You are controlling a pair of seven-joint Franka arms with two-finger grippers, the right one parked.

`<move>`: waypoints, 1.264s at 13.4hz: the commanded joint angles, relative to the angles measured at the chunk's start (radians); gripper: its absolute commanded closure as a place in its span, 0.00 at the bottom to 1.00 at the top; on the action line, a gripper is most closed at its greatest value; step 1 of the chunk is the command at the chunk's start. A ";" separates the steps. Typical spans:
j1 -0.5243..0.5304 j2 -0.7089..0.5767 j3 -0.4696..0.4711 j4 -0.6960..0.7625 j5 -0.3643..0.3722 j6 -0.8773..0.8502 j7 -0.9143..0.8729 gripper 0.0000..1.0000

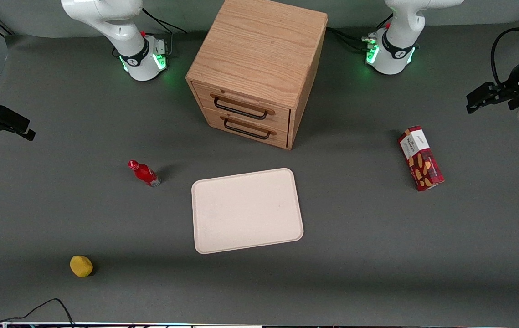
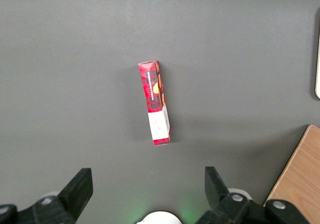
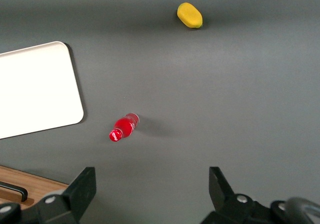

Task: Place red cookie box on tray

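A: Where do we see the red cookie box (image 1: 420, 158)?

B: Lying flat on the gray table (image 1: 377, 255), toward the working arm's end, well apart from the cream tray (image 1: 246, 210) in front of the wooden drawer cabinet (image 1: 254, 68).

A: And our left gripper (image 2: 147, 184)?

B: Raised above the box, fingers (image 2: 80, 184) spread wide, holding nothing. It seems high above the table, though we can't judge exactly.

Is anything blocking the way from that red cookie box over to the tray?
Nothing visible does. Bare table lies between the red cookie box and the tray; the drawer cabinet stands farther back. The open gripper hangs above the box.
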 commanded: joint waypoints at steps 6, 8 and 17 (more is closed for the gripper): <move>-0.006 0.033 0.013 0.066 0.009 -0.076 0.008 0.00; -0.017 0.044 0.006 0.089 0.022 -0.108 0.047 0.00; -0.022 0.056 0.003 0.014 0.008 -0.159 0.053 0.00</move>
